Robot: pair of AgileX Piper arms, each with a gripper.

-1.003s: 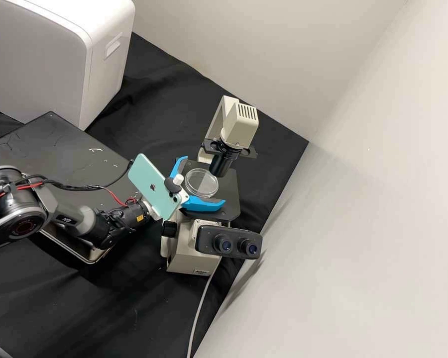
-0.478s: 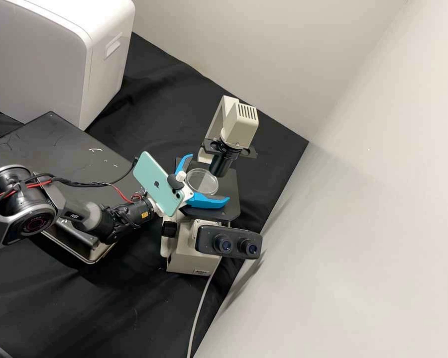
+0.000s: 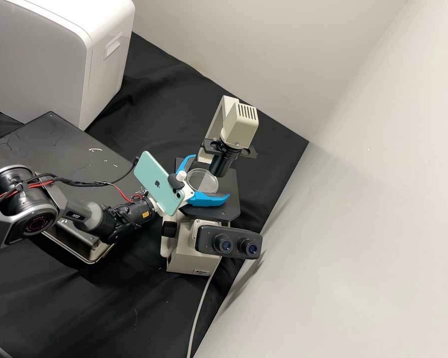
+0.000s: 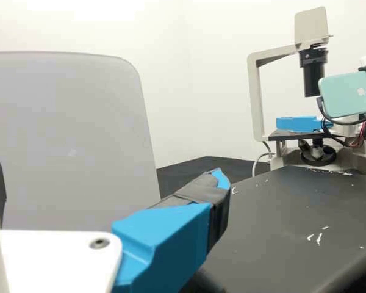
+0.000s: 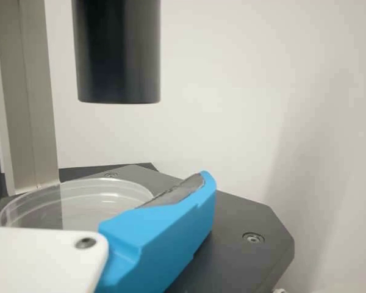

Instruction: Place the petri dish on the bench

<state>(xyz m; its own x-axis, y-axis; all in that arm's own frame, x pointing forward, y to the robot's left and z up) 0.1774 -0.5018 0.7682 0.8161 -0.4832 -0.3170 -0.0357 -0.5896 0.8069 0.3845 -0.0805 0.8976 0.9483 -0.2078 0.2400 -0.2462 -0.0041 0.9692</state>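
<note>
On the microscope stage: the petri dish [image 3: 202, 180], clear and round, lay flat on the black stage [image 3: 230, 210] of the microscope [image 3: 191, 251], right under its dark lens tube [image 3: 219, 161].

Right end effector: the right end effector [image 3: 211, 179] was level with the stage, on the side of the microscope that faces the dark slab. Its two blue fingers [image 5: 165, 226] were drawn in on opposite sides of the dish. Both seemed to touch the rim, the near one by its dark inner pad. The dish was the one thing it had hold of, and it sat on the stage.

Phone: a mint-green phone [image 3: 157, 183] was fixed on that arm's wrist, just beside the microscope stage.

Left end effector: the left end effector [image 4: 104, 171] was well apart from the microscope and close in front of the white box [image 4: 67, 134]. Its jaws stood wide apart with nothing between them.

Dark slab: a dark slab [image 3: 59, 144] with a few white marks lay on the tabletop [image 3: 159, 99] between the white box and the microscope.

Eyepieces: the two eyepieces [image 3: 231, 243] stuck out of the microscope body below the stage.

Cable: a pale cable [image 3: 199, 308] ran off from the foot of the microscope along the wall.

Tabletop: it was covered in black cloth and carried the microscope near the corner of the walls.
</note>
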